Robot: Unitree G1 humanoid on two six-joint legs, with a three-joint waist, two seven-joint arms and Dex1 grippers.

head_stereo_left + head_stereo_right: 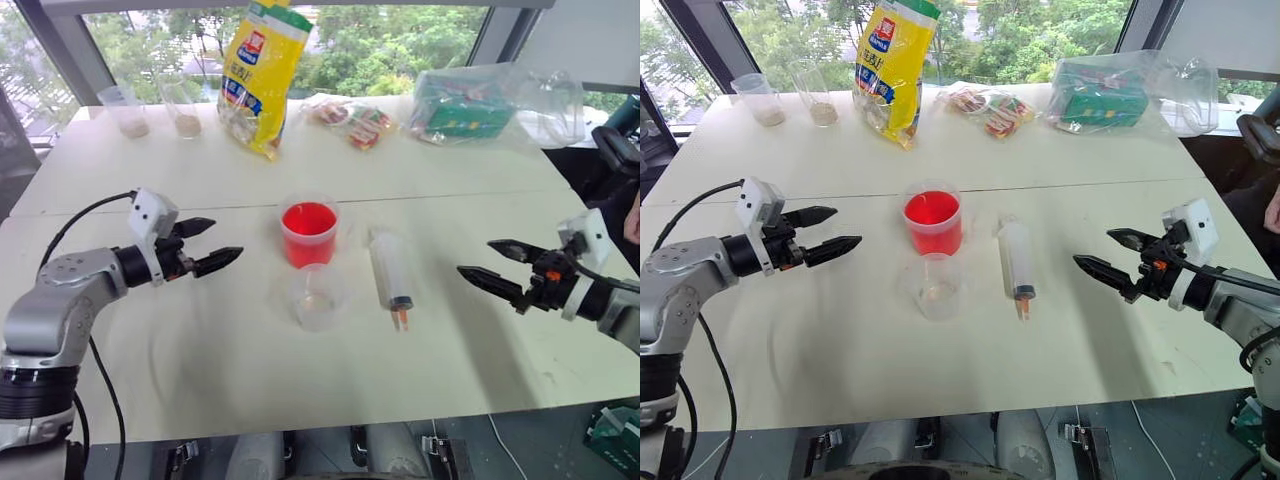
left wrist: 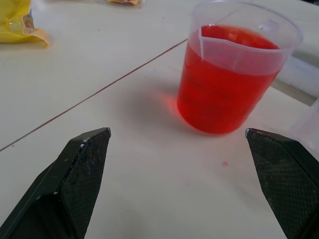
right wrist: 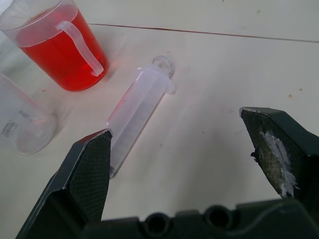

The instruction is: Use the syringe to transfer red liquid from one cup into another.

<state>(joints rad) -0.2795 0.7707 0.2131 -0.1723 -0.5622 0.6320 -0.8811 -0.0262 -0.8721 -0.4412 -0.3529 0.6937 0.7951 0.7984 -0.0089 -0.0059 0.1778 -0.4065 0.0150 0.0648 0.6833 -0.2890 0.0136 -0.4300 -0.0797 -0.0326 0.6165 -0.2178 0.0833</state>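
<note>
A taller clear cup (image 1: 309, 232) filled with red liquid (image 2: 219, 94) stands mid-table. Just in front of it sits the shorter colourless cup (image 1: 317, 297), which looks empty. The syringe (image 1: 388, 275) lies flat on the table to the right of both cups, its orange-red tip toward the near edge. My left gripper (image 1: 213, 245) hovers open to the left of the cups, pointing at the red cup. On the other side, my right gripper (image 1: 495, 266) hovers open to the right of the syringe, aimed toward it. Neither holds anything.
At the back stand a yellow bag (image 1: 262, 75), two cups with beige powder (image 1: 125, 110), snack packets (image 1: 350, 120) and a clear bag with a green box (image 1: 470, 100). A seam (image 1: 450, 195) runs across the white table. A person's hand (image 1: 632, 230) shows at the far right.
</note>
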